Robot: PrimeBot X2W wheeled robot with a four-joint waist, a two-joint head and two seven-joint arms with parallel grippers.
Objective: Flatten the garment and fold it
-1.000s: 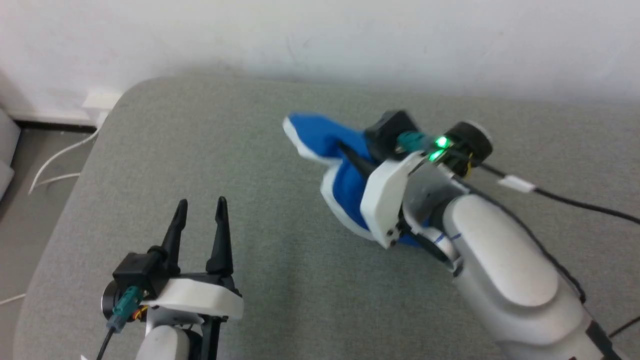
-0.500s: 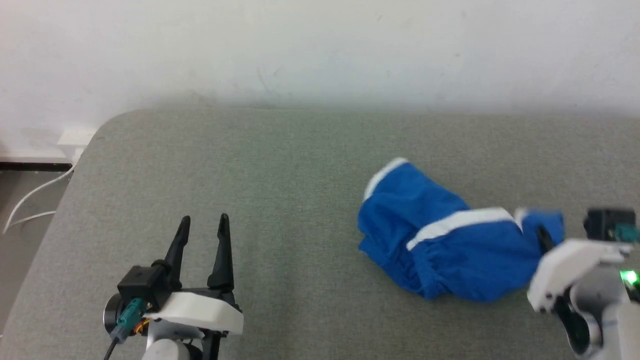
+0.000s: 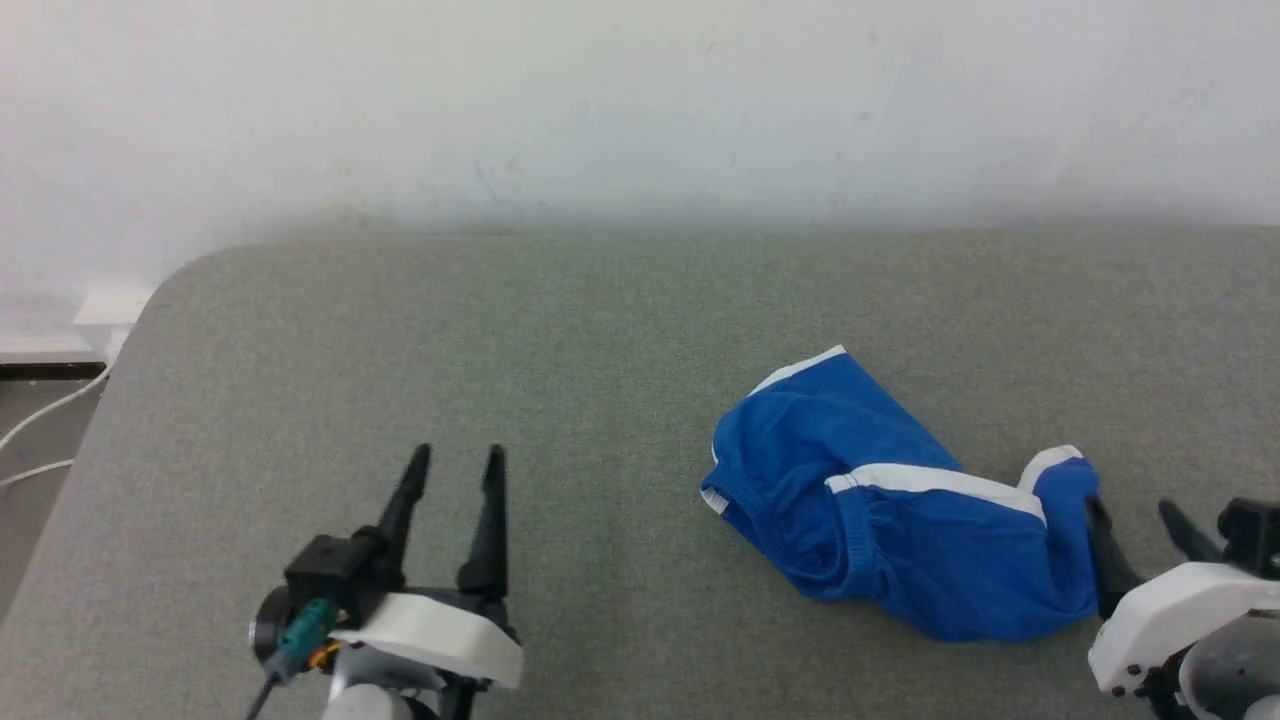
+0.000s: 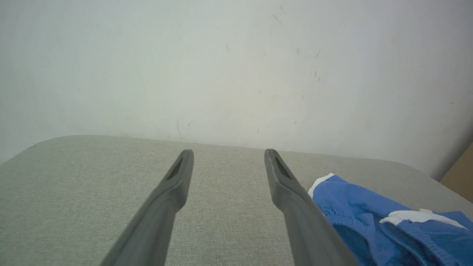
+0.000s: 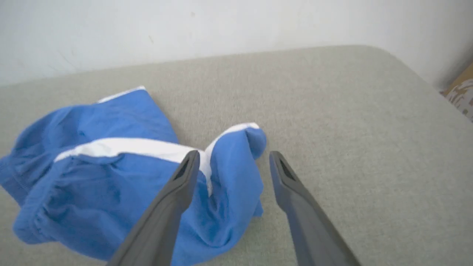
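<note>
Beside splayed right end effector (image 3: 1128, 503), crumpled garment (image 3: 900, 520)

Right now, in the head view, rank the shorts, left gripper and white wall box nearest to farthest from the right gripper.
From the right gripper:
1. shorts, just to its left
2. left gripper, lower left
3. white wall box, far left, past the table
</note>
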